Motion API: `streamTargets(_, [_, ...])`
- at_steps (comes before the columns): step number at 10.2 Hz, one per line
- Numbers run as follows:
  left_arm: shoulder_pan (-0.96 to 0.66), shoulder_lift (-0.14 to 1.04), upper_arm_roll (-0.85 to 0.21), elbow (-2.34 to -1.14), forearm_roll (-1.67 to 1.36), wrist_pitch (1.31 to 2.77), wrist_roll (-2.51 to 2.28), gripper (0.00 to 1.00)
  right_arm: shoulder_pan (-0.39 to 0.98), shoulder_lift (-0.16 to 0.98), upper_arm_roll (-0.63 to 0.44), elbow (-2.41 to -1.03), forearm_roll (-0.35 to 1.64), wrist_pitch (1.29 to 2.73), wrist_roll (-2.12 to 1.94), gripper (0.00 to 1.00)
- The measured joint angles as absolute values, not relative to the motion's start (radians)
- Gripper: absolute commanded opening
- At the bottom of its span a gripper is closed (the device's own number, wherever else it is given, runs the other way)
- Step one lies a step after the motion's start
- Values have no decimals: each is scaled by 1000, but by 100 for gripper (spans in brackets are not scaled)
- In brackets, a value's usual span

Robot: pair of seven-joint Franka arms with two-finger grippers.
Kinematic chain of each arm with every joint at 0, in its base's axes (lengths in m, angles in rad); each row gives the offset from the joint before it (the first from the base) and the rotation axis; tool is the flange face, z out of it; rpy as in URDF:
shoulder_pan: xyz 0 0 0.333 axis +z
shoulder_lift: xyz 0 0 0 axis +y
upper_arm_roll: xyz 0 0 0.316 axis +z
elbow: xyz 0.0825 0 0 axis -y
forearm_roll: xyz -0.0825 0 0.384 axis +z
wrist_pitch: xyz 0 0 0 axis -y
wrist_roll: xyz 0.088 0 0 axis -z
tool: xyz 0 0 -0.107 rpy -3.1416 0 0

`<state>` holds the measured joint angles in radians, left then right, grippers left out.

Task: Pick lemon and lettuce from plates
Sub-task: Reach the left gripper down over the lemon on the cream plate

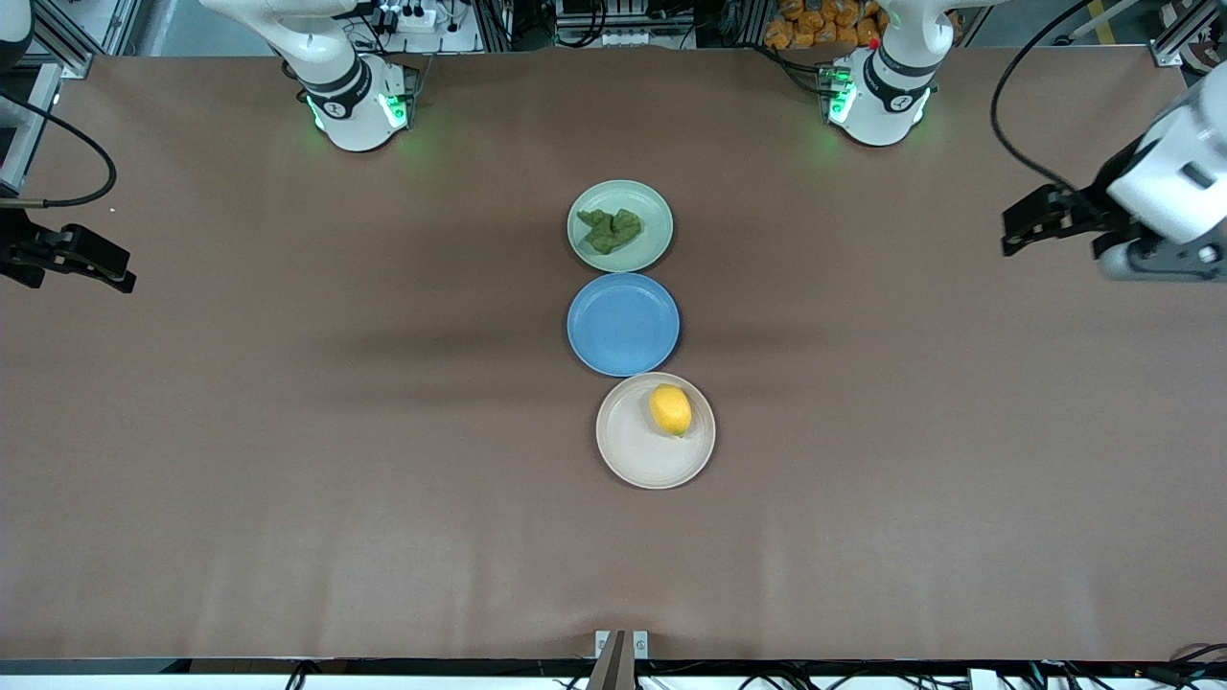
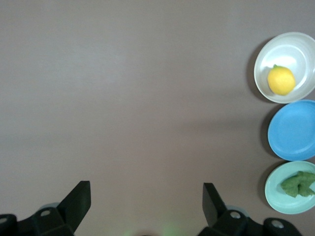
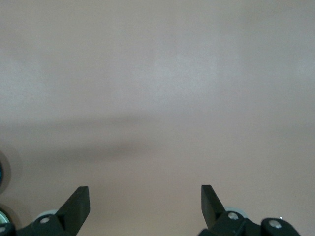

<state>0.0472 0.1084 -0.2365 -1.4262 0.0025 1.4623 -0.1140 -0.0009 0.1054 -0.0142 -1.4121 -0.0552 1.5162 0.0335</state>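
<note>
Lemon (image 1: 670, 409) and lettuce (image 1: 610, 230) lie on their plates (image 1: 644, 458) (apparently untouched), left gripper (image 2: 146, 199) and right gripper (image 3: 145, 199) both spread, empty.

We see a wide desk (image 1: 288, 479) covered in plain matte brown material, filling nearly the whole front view. Soft, even light falls from above, leaving faint blurred shadows across its middle. Along the twelve o'clock edge stand aluminium frame rails (image 1: 72, 34), a power strip (image 1: 407, 17) and black cables (image 1: 1030, 115); a heap of orange packets (image 1: 820, 24) sits at about one o'clock. At six o'clock a small metal bracket (image 1: 620, 644) is fixed to the desk's edge.
</note>
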Motion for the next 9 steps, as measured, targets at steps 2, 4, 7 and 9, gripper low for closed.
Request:
streamTargets(2, [-39, 182, -244, -1429, -24, 1569, -233, 100, -1, 106, -14, -1413, -55, 1514, 34, 100])
streamTargets(4, [-160, 288, -247, -1434, -25, 1738, -378, 100, -1, 108, -14, -1414, -55, 1505, 34, 100])
streamTargets(7, [-268, 452, -246, -1436, -25, 1976, -449, 100, -2, 109, -16, -1415, -52, 1481, 34, 100])
streamTargets(9, [-309, 534, -245, -1435, -25, 2101, -472, 100, -4, 109, -18, -1416, -52, 1478, 9, 100])
